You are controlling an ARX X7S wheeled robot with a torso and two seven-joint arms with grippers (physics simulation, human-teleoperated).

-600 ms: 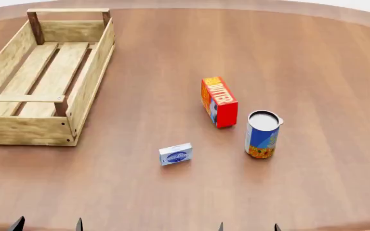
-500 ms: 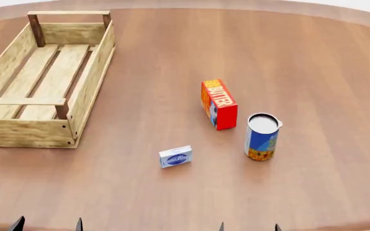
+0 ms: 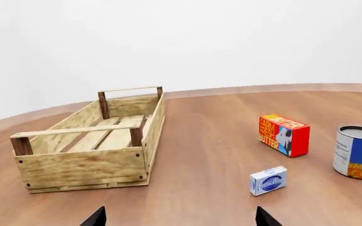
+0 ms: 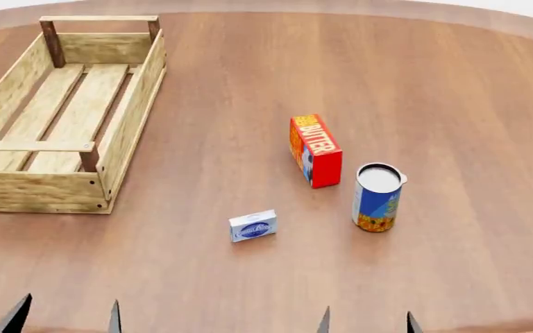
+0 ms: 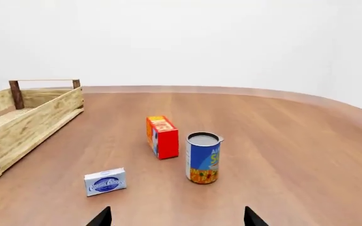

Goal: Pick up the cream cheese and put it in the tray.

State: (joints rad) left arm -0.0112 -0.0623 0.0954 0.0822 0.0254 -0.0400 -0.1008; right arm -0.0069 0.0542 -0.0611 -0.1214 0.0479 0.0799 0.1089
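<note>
The cream cheese (image 4: 252, 226) is a small white and pale-blue box with a dark blue oval logo, lying on the wooden table near the front middle; it also shows in the wrist views (image 3: 268, 180) (image 5: 105, 181). The tray (image 4: 63, 111), a long slatted wooden crate with dark corner posts, stands empty at the far left (image 3: 93, 141) (image 5: 17, 122). My left gripper (image 4: 64, 316) and right gripper (image 4: 366, 320) sit at the near edge, both open, only fingertips showing. Nothing is between either pair of fingers (image 3: 95, 218) (image 5: 103, 217).
A red-orange box marked BUTTER (image 4: 316, 149) stands behind and right of the cream cheese. A blue-and-orange can (image 4: 377, 196) stands to its right. The round table's (image 4: 470, 90) far edge curves across the back.
The view shifted slightly, so the objects sit a little lower in frame. Both grippers' fingertips rise further into the bottom of the head view. No object has moved on the table.
</note>
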